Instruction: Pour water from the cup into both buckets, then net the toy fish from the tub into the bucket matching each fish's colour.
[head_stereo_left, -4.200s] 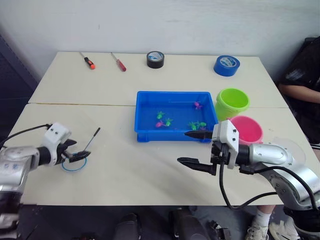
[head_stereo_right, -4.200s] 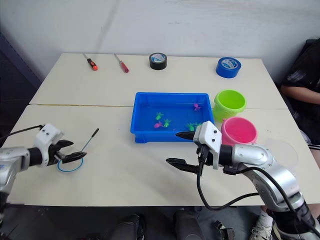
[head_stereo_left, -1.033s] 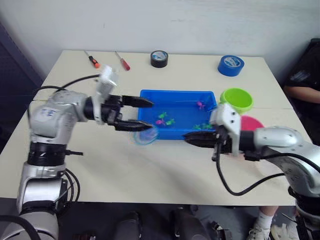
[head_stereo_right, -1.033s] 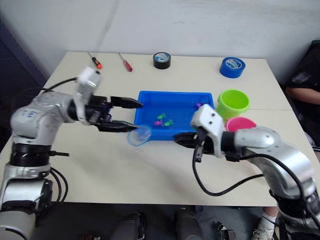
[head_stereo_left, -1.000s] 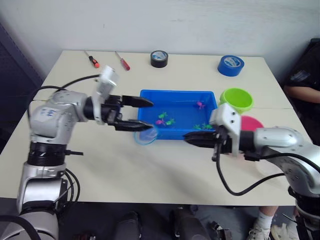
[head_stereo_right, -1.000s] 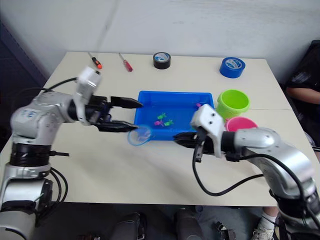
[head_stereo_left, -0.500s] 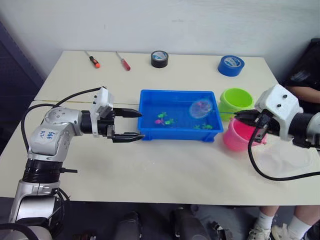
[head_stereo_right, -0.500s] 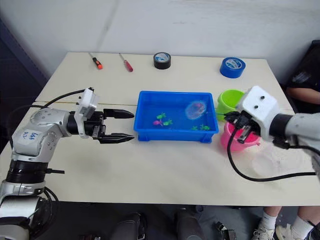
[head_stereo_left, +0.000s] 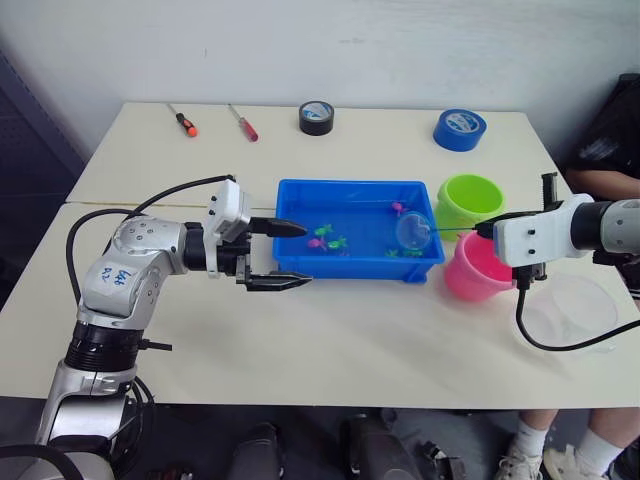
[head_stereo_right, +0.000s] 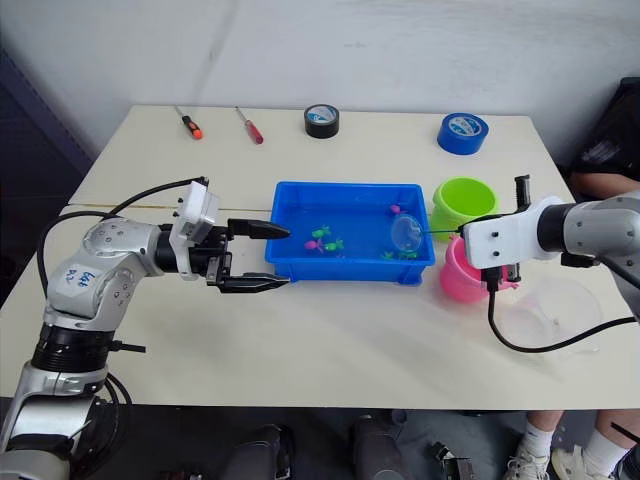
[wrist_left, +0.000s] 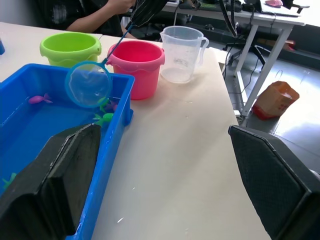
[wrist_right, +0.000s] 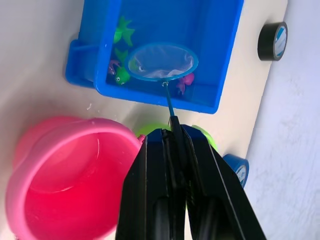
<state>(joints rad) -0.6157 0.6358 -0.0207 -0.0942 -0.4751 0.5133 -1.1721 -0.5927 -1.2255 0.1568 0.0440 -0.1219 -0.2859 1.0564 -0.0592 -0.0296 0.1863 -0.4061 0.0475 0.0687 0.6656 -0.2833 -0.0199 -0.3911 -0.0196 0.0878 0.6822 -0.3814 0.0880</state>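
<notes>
Net handle pinched in closed right hand.

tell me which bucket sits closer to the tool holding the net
The pink bucket. It sits right beside the right tool, which grips the net by its handle, while the green bucket stands beyond it, farther back on the table.

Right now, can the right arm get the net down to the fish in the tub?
Probably yes. The right gripper is shut on the net, whose hoop hangs over the tub's right end with toy fish just below and nothing between them.
</notes>
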